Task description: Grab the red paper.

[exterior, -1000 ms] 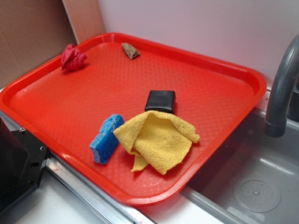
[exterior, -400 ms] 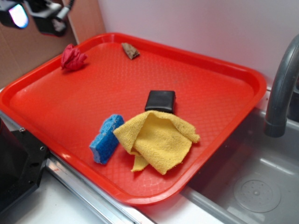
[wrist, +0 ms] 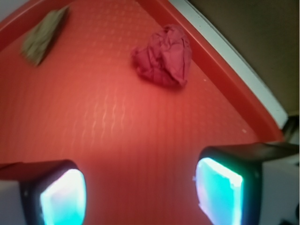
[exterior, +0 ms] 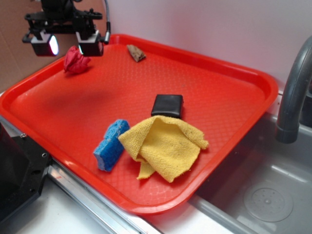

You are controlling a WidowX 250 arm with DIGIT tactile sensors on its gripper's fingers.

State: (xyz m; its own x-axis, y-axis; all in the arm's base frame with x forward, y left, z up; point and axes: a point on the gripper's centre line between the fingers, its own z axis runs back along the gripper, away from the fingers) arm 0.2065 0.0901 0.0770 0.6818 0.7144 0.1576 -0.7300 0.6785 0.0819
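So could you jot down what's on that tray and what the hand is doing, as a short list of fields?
tray: orange-red, beside a sink
red paper: crumpled wad in the far left corner, untouched
hand: open, above the tray near the paper, holding nothing
brown scrap: by the far rim
black block: mid-tray
yellow cloth: crumpled, partly over the block
blue sponge: touching the cloth's left side
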